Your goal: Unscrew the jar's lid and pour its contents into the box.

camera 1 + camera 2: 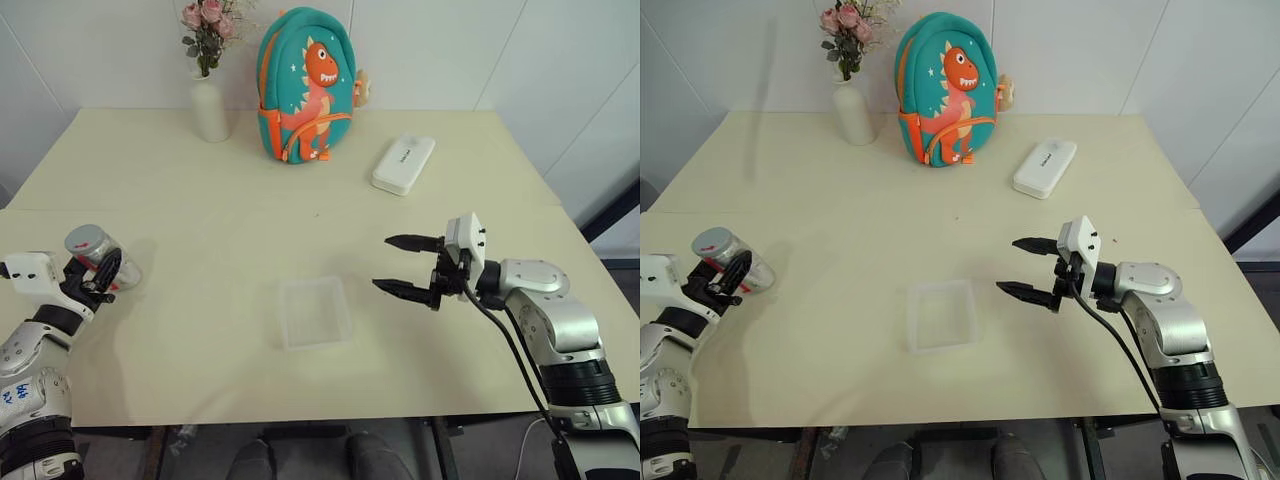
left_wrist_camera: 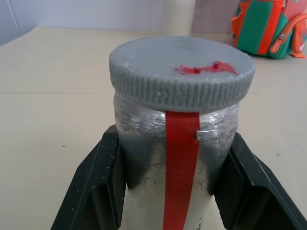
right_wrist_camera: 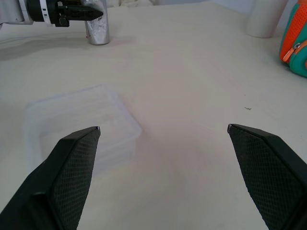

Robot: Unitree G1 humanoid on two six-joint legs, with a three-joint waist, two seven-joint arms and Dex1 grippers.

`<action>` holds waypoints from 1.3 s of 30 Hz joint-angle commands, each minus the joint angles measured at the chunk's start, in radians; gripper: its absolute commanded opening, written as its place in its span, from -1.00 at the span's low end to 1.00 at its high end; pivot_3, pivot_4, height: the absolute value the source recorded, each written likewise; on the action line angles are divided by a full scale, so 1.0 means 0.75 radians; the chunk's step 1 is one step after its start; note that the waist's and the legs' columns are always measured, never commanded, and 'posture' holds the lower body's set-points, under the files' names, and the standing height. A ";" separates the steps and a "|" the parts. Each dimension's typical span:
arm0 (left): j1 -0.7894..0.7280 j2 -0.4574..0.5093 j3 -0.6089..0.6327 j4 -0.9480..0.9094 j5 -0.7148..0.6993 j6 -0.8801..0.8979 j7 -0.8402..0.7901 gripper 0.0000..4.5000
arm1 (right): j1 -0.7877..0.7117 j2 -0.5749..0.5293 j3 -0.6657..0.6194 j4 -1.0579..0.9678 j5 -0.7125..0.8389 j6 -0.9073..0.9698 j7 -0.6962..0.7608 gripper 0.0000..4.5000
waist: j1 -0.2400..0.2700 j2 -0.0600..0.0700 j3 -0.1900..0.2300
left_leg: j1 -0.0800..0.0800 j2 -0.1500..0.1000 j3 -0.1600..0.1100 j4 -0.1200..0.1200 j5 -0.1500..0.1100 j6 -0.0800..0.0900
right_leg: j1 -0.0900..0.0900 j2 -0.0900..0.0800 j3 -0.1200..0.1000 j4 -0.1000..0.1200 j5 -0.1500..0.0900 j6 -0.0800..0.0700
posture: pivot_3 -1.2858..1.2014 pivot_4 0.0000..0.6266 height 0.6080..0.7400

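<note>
My left gripper (image 1: 100,275) is clamped round the jar (image 2: 175,158) at the table's (image 1: 200,210) left edge, lid (image 2: 182,76) exposed for twisting. Right gripper (image 1: 405,265) waits wide, empty, beside the box (image 1: 314,311).

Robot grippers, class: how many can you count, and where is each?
2. The left gripper is at the table's left edge, shut on the jar; the right gripper hangs open right of the box.

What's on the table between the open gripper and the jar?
The clear box lies between the right gripper and the jar, seen from the left eye view; the rest is bare table.
</note>
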 commanded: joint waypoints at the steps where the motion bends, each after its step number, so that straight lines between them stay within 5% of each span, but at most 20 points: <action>1: -0.042 0.075 -0.036 -0.234 -0.114 0.148 -0.084 -0.11 | -0.071 0.014 -0.044 -0.136 0.048 0.049 -0.085 1.00 | 0.000 0.000 0.000 | 0.000 0.000 0.000 0.000 0.000 0.000 | 0.000 0.000 0.000 0.000 0.000 0.000 | 0.03 -0.52 1.00; 9: -0.263 0.124 -0.310 -0.459 -0.221 0.448 -0.275 -0.11 | -0.197 0.186 -0.007 -0.347 0.061 0.258 -0.432 1.00 | 0.002 0.000 0.000 | 0.000 0.000 -0.001 0.000 0.001 -0.001 | 0.000 0.000 -0.001 0.000 0.000 0.000 | 0.03 -0.52 1.00; 21: -0.612 -0.055 -0.744 -0.365 -0.121 0.347 -0.675 -0.11 | -0.366 0.444 -0.014 -0.614 0.169 0.812 -1.017 1.00 | 0.000 0.000 0.000 | -0.002 0.000 -0.001 -0.002 0.001 -0.001 | -0.003 0.001 -0.001 0.001 -0.001 -0.001 | 0.03 -0.52 1.00; 39: -0.785 -0.176 -0.834 -0.117 0.069 0.219 -0.811 -0.11 | -0.371 0.471 0.078 -0.671 0.180 0.944 -1.110 1.00 | -0.003 0.001 0.000 | -0.004 0.000 -0.001 -0.003 0.001 0.000 | -0.006 0.001 0.000 0.000 -0.001 -0.001 | 0.03 -0.52 1.00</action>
